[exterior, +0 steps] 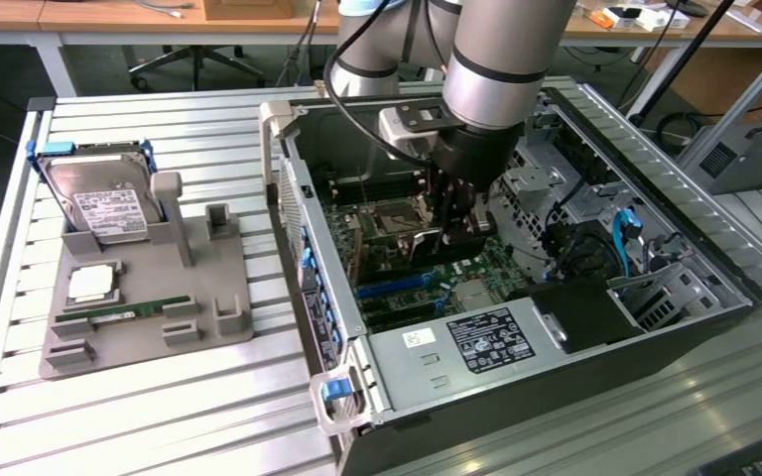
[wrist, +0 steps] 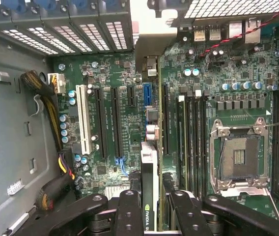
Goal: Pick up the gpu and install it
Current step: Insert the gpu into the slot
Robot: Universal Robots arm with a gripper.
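The black metal fingers (wrist: 128, 211) of the arm's gripper (wrist: 152, 219) are clamped on the gpu (wrist: 148, 167), a thin flat card seen edge-on, black with a green-lettered label, pinched across its two broad faces; it hangs upright over the green circuit-covered motherboard (wrist: 110, 73) inside the open dark-grey steel computer case (exterior: 395, 357), roughly in line with the short blue plastic slot (wrist: 147, 93) and well apart from the silver square processor socket (wrist: 240, 157); whether its lower edge touches a slot I cannot tell. The card looks light and stiff, yet fragile; flat faces near the upper edge seem the sound place to hold, clear of the contact edge; smooth sides could slip under a skewed push.
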